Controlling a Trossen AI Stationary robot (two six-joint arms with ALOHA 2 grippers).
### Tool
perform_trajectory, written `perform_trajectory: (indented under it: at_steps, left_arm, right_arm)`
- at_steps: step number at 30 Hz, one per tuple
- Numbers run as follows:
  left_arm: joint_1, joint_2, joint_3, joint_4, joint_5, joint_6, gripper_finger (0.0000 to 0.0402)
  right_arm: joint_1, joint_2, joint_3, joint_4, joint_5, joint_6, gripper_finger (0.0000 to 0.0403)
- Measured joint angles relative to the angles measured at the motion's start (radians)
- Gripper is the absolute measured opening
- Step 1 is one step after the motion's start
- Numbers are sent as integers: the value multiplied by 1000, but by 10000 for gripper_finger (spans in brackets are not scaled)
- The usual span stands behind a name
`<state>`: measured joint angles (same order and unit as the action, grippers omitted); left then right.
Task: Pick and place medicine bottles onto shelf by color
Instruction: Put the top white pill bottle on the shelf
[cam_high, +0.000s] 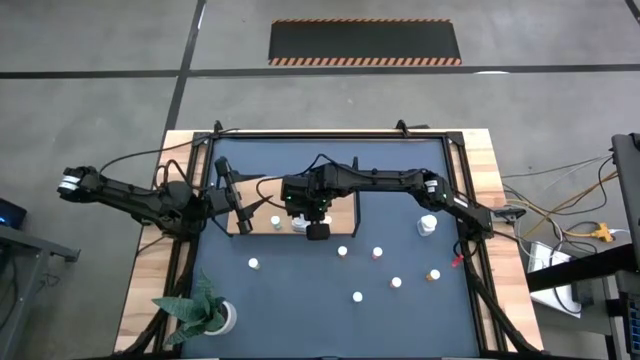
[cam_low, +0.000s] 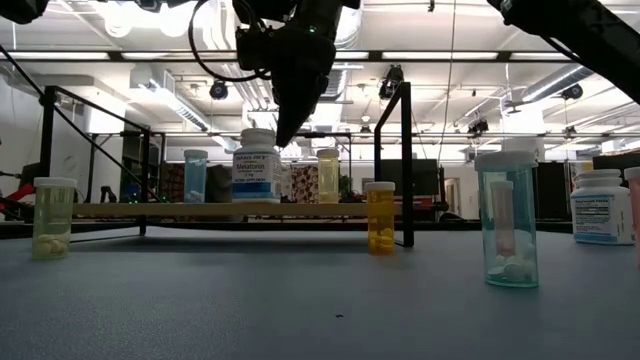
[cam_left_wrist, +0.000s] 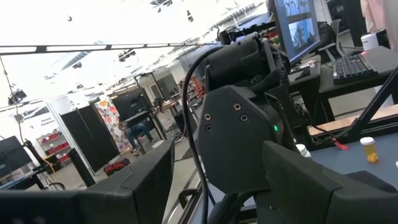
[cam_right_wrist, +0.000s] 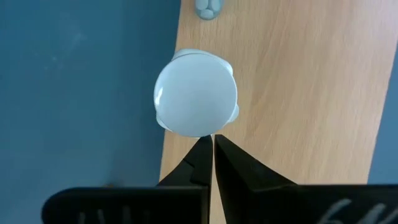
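Observation:
The wooden shelf (cam_high: 340, 210) sits at the table's far middle. On it stand a large white labelled bottle (cam_low: 257, 165), a blue bottle (cam_low: 195, 175) and a yellowish one (cam_low: 327, 175). My right gripper (cam_right_wrist: 212, 144) is shut and points down, its tips just beside the large bottle's white cap (cam_right_wrist: 196, 93) near the shelf's edge. My left gripper (cam_high: 240, 212) waits open at the shelf's left end. Several small bottles stand on the blue tabletop, among them an orange one (cam_low: 380, 217) and a yellowish one (cam_low: 53, 215). My right gripper comes from above with its shut fingertips (cam_right_wrist: 202, 149) at the rim of the large white bottle's cap (cam_right_wrist: 200, 132). I cannot tell whether they touch it. The bottle stands upright on the shelf.
A larger white bottle (cam_high: 428, 225) stands near the table's right side. Small bottles (cam_high: 357, 296) are scattered over the near middle of the table. A potted plant (cam_high: 205, 312) is at the near left corner. Black frame posts (cam_low: 407, 165) rise at the shelf's ends.

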<state>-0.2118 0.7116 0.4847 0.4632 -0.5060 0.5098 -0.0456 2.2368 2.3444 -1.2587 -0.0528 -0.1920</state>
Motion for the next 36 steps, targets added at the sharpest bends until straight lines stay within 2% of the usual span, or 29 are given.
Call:
perform_trajectory:
  at_steps: [11, 14, 21, 26, 30, 36]
  left_arm:
    - [0, -1, 0, 1, 0, 0, 226]
    - [0, -1, 0, 0, 1, 0, 226]
    - [0, -1, 0, 0, 0, 0, 226]
    - [0, -1, 0, 0, 0, 0, 226]
    - [0, 0, 0, 0, 0, 0, 226]
    - [0, -1, 0, 0, 0, 1, 226]
  right_arm:
    - [13, -53, 2, -58, -23, 37, 9]
    - [34, -53, 1, -41, -64, 37, 9]
    - [76, -50, -52, 53, -67, 55, 9]
    - [84, -50, -120, 144, -7, 77, 9]
    - [82, -48, -143, 147, 55, 80, 9]
    - [80, -48, -143, 150, 55, 80, 9]
